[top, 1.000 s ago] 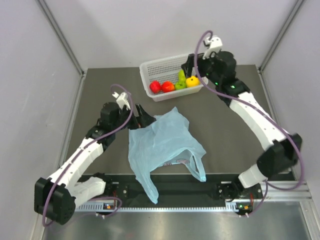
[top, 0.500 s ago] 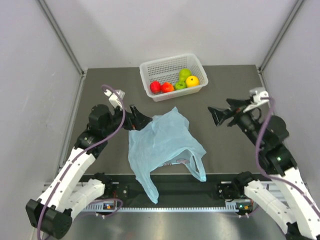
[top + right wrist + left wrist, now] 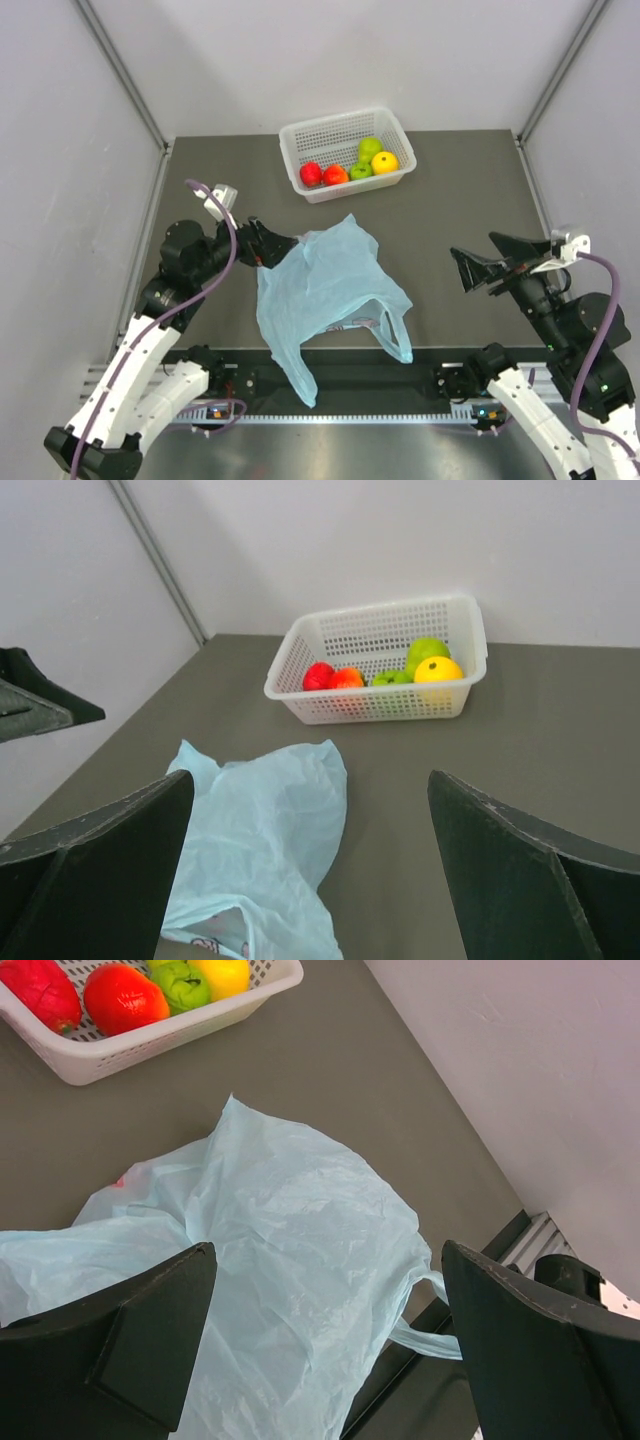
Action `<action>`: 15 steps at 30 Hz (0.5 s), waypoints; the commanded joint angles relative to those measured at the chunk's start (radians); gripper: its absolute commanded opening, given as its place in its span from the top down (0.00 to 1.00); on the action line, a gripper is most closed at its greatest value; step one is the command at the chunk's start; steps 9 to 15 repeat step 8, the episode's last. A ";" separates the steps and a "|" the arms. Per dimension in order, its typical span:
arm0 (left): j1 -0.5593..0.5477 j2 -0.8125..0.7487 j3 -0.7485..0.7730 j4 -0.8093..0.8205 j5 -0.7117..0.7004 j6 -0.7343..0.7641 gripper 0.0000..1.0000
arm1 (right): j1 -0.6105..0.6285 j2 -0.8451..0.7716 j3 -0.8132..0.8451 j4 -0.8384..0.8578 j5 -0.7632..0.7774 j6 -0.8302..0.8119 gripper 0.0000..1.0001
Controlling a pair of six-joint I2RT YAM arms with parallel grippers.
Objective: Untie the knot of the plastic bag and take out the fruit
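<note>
The light-blue plastic bag (image 3: 325,290) lies flat and empty on the dark table, its loop handles (image 3: 395,335) loose; no knot shows. It also shows in the left wrist view (image 3: 290,1260) and the right wrist view (image 3: 260,850). The fruit (image 3: 345,167), two red, two green and one yellow-orange, sit in the white basket (image 3: 320,135). My left gripper (image 3: 268,245) is open and empty at the bag's upper left edge. My right gripper (image 3: 478,268) is open and empty, right of the bag and apart from it.
The white perforated basket (image 3: 380,640) stands at the back middle of the table. Grey walls close in left, right and back. A metal rail (image 3: 350,375) runs along the near edge under the bag's hanging corner.
My right arm swung from the basket back to the near right. My left gripper drew back a little to the left. The bag and fruit have not moved.
</note>
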 commanded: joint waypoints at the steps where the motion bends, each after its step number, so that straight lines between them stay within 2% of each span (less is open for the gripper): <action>1: -0.001 -0.020 0.038 0.016 0.003 0.014 0.01 | -0.004 -0.011 0.055 -0.051 0.022 -0.011 0.00; 15: -0.003 -0.047 0.032 0.024 -0.021 0.021 0.01 | -0.005 -0.048 0.062 -0.061 0.077 -0.003 0.00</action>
